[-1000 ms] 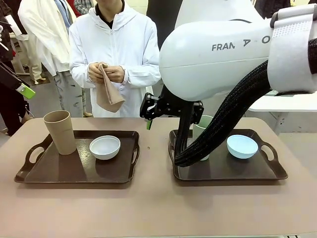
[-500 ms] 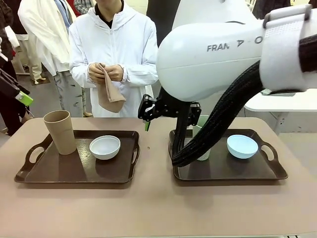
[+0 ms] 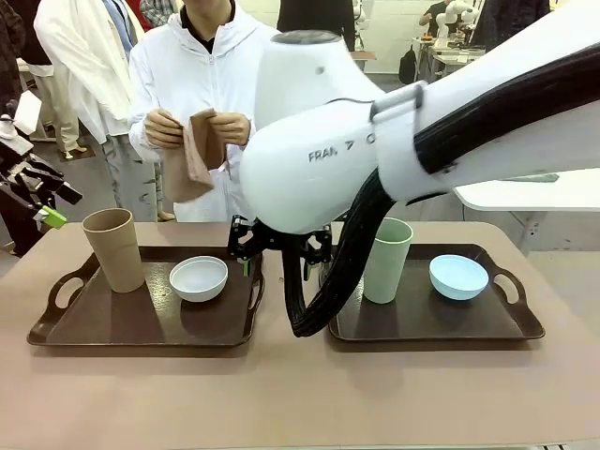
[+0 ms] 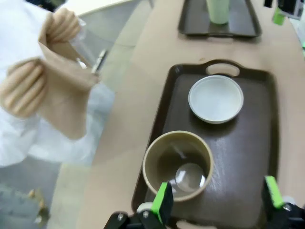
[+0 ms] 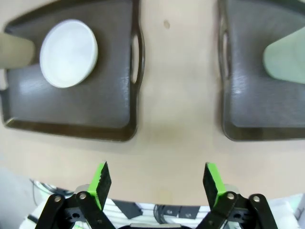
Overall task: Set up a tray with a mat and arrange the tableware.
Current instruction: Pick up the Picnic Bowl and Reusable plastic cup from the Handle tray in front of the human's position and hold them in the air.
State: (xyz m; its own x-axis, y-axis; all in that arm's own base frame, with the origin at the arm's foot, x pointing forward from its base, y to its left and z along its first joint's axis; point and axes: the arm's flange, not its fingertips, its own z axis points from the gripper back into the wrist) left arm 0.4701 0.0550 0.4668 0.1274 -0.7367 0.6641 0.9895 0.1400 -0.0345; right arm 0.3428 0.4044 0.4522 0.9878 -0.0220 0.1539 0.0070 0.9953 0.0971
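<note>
we were at the start of the job, by our reading: the mat [image 3: 192, 159] was not on either tray, since the person at the far side held it folded in both hands [image 3: 164, 128]. the tan cup [image 3: 114, 248] and the white bowl [image 3: 198, 277] stood side by side, apart, on the left tray [image 3: 141, 336]. the green cup [image 3: 387, 260] and the blue bowl [image 3: 458, 276] stood on the right tray [image 3: 422, 326].

our left gripper [image 4: 218, 193] hung to the left of the tan cup with its jaws wide and nothing between them; the cup's rim lay off to the right of the pads. our right gripper [image 5: 156, 171] was also wide and empty, looking down on the bare strip of table [image 5: 176, 95] between the two trays.

we judged that the next move called for one of two things. either a cup and bowl had to be lifted off so the mat could go down flat, or the mat had to be taken from the person. for the cup, the left jaws needed centring over the rim before coming down.
</note>
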